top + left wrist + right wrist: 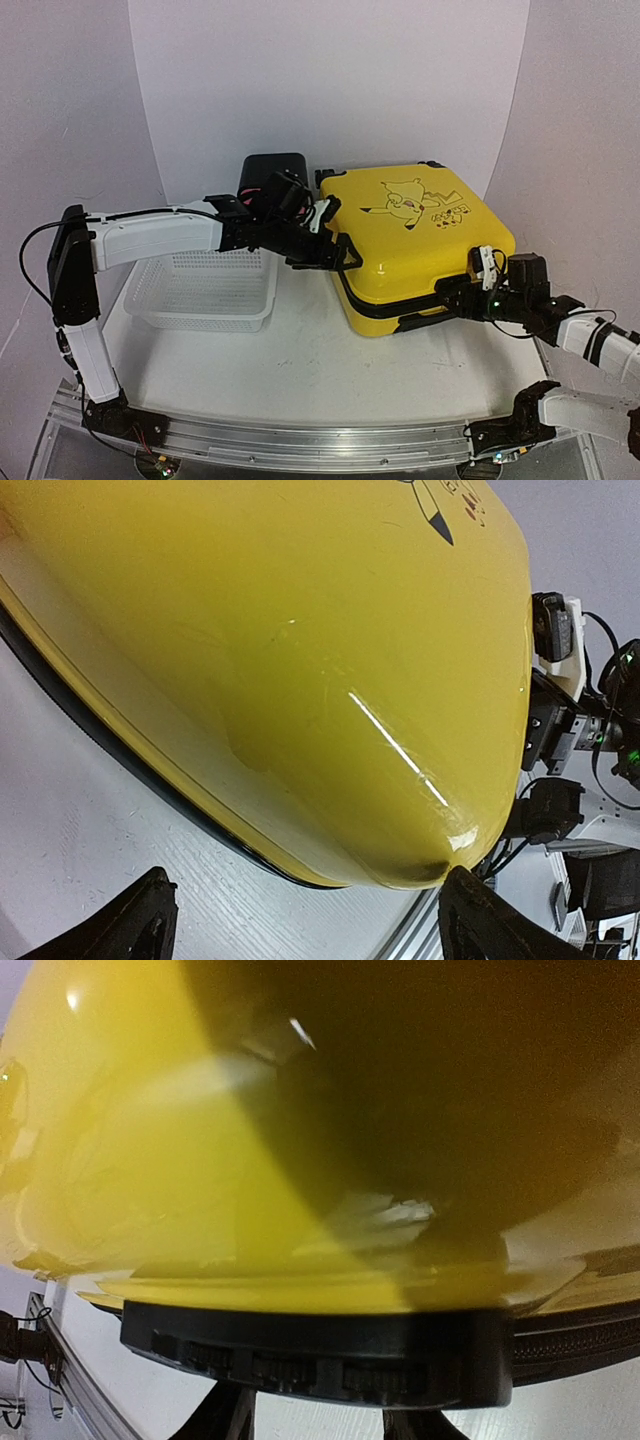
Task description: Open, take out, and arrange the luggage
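The yellow luggage [420, 240] lies flat and closed on the table, cartoon lid up, with its black zipper band along the front. My left gripper [335, 255] is at its near-left side. In the left wrist view this gripper [310, 920] stands open wide, and the rounded yellow corner of the luggage [300, 660] sits just beyond the fingertips [475, 915]. My right gripper [452, 298] is at the near-right corner. Seen from the right wrist, its gripper [320, 1415] has the fingers apart under the luggage's black lock block [310, 1355], with bare table between them; the tips are hidden.
A white mesh basket [200, 290] stands left of the luggage, under my left forearm. A black box [270, 170] is behind it at the back. The metal rail [300, 440] marks the table's near edge. White walls close in the back and sides.
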You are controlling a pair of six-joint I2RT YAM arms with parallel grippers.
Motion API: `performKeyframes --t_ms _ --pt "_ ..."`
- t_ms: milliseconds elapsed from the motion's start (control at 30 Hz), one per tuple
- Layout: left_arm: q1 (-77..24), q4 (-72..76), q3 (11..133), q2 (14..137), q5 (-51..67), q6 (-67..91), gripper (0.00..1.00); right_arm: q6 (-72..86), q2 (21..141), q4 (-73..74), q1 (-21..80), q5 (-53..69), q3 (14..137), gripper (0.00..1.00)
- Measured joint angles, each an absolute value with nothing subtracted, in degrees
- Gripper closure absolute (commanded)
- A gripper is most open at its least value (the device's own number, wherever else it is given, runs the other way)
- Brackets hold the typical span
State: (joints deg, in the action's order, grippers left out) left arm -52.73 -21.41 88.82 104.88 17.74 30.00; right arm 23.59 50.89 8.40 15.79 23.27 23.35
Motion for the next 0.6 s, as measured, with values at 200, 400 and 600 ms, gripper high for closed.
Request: performKeyframes --t_ms 200,400,600 --pt "-52.7 -21.2 89.5 105.6 18.5 30.1 0.1 23.9 49.8 5.7 16.1 21.5 20.9 0.63" --pt "-52.7 -20.4 90.0 106.2 19.3 30.5 0.1 23.6 49.9 3.9 16.2 20.5 20.0 0.62" --pt "-52.8 -20.3 90.1 106.3 19.6 30.5 0.11 24.8 48.6 3.7 16.2 16.1 18.2 0.59"
